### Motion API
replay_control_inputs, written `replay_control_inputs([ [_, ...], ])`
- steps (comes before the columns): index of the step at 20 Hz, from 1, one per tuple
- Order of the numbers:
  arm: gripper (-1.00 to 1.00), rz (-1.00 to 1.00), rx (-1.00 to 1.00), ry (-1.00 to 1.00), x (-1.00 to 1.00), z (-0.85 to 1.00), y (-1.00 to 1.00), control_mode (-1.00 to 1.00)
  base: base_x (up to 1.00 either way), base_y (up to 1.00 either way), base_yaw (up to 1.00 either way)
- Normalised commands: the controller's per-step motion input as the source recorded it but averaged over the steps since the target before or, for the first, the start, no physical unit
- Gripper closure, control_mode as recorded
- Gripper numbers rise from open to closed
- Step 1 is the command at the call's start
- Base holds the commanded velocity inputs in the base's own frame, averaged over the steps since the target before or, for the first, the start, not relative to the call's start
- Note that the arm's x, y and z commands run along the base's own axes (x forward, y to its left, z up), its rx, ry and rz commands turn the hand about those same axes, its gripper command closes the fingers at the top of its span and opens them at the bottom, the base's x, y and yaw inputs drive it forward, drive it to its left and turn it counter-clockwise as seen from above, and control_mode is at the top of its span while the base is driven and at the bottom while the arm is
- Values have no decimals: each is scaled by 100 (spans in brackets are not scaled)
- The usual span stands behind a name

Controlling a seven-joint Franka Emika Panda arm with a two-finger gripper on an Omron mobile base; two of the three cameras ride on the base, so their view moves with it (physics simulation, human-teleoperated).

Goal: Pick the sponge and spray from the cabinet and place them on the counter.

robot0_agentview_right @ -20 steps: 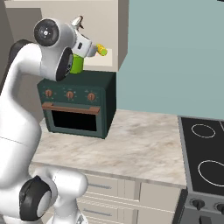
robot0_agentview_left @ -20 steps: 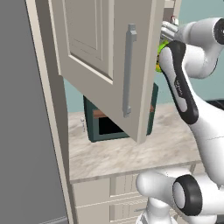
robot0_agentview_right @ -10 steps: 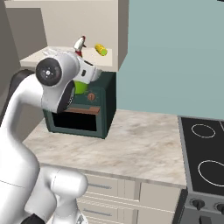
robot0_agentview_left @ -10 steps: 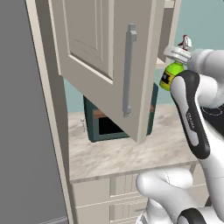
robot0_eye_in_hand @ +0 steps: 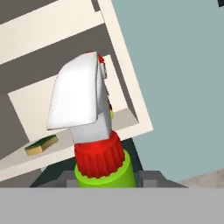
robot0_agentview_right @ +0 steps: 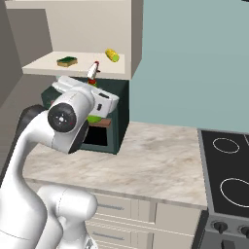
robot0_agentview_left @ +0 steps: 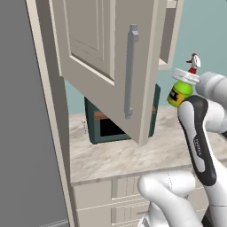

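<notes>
We've got the gripper (robot0_eye_in_hand: 98, 181) clamped on the spray (robot0_agentview_left: 181, 91), holding it upright in the air outside the open cabinet (robot0_agentview_right: 131, 39) above the counter (robot0_agentview_right: 155, 160), sponge (robot0_agentview_right: 67, 61) on the cabinet shelf.

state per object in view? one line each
cabinet: door swung open
spray: out of the cabinet, held in the air over the counter
gripper: shut on the spray
sponge: lying flat on the cabinet shelf
oven: door shut, dark glass window showing
</notes>
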Motion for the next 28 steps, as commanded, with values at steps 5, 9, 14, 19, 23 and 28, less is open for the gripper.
replay_control_inputs([
  [5,100,0,0,-2,0,-10,0,-100,0,0,0],
  [9,100,0,-6,0,0,-21,-25,-100,0,0,0],
  [14,100,0,-9,0,0,-22,-41,-100,0,0,0],
  [19,100,0,-9,2,0,-26,-39,-100,0,0,0],
  [23,100,0,-9,5,0,-37,-33,-100,0,0,0],
  [28,100,1,-5,0,7,-52,-16,-100,0,0,0],
])
